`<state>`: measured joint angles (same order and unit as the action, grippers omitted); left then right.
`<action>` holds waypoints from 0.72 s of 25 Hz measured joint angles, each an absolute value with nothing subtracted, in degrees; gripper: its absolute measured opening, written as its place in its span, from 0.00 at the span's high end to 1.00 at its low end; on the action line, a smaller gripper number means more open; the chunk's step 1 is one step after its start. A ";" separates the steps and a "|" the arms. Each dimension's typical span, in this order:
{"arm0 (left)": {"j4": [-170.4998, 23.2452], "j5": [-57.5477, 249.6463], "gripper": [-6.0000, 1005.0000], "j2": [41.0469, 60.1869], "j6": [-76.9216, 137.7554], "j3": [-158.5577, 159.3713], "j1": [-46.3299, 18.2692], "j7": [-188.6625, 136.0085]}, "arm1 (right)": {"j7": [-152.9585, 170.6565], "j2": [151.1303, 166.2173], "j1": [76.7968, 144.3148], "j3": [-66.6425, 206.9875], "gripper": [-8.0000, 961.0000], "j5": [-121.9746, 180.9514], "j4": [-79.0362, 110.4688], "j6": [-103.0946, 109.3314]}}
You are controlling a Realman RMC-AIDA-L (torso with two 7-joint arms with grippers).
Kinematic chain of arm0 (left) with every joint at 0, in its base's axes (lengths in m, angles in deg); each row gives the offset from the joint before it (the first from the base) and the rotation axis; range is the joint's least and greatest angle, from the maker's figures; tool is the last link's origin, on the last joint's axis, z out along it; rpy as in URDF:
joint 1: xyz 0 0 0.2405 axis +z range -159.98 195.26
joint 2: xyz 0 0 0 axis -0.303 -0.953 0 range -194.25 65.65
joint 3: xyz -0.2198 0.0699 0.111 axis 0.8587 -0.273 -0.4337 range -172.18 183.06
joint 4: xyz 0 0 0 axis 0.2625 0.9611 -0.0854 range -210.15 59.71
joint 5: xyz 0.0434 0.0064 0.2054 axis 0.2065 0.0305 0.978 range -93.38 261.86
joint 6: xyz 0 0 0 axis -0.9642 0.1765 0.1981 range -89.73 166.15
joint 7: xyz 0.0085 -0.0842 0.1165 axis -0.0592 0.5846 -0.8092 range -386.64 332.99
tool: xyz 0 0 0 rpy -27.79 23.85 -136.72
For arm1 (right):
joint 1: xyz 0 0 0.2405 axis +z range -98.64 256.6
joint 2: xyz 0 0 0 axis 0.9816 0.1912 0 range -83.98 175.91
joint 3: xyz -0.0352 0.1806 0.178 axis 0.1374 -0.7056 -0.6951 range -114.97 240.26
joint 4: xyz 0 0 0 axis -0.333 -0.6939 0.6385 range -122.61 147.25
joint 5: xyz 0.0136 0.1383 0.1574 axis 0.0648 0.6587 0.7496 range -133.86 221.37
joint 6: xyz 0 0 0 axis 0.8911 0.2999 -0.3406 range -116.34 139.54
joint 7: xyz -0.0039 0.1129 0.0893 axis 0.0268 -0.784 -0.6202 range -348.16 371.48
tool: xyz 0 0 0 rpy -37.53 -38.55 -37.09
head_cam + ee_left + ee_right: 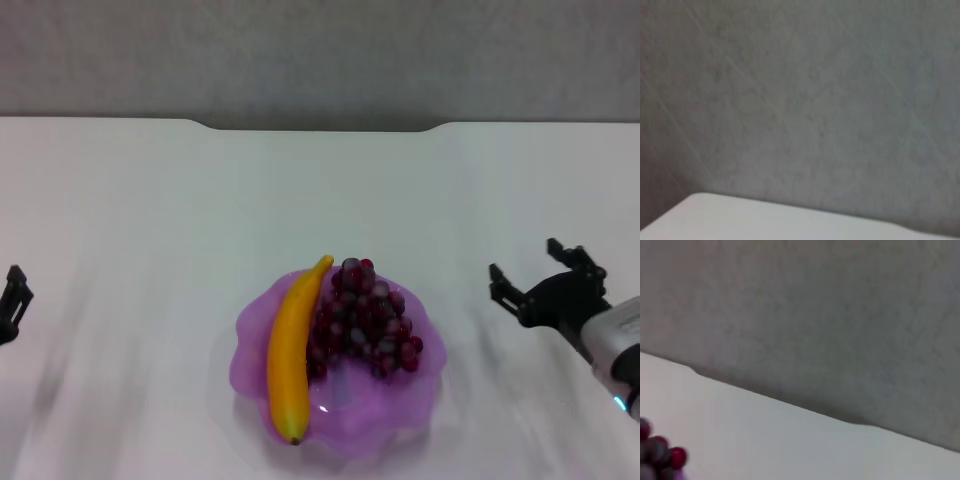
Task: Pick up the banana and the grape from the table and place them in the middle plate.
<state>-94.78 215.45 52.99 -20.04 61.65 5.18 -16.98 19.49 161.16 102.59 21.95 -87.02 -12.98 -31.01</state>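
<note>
Claws clear, both fruits plated.
Right claw point(535, 272) spread and empty right of the plate point(252, 325); left claw point(12, 300) at the worktop point(150, 220) edge, state unreadable. Banana point(290, 350) and grape point(365, 320) lie side by side inside; task appears complete.

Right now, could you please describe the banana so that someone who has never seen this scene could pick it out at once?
On the white table sits one purple scalloped plate. Inside it, on its left half, lies the banana, touching the grape bunch on its right. It is the only long, curved yellow thing; its neighbour is a dark red cluster.
</note>
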 joint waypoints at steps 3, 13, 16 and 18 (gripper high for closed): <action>-93.87 218.02 0.18 53.50 -21.32 61.08 6.32 -21.90 | 20.37 161.43 102.51 23.16 0.11 -88.29 -12.85 -33.18; -95.30 212.68 0.18 53.92 -20.10 54.69 7.92 -26.82 | 20.32 161.42 101.20 23.22 0.11 -87.89 -12.42 -34.22; -95.47 209.66 0.18 53.85 -18.70 54.69 8.09 -23.96 | 20.30 161.42 101.14 23.10 0.11 -87.89 -11.87 -34.53; -95.35 209.29 0.18 53.72 -17.78 54.67 8.01 -22.17 | 20.30 161.40 100.91 22.99 0.11 -87.89 -11.43 -35.84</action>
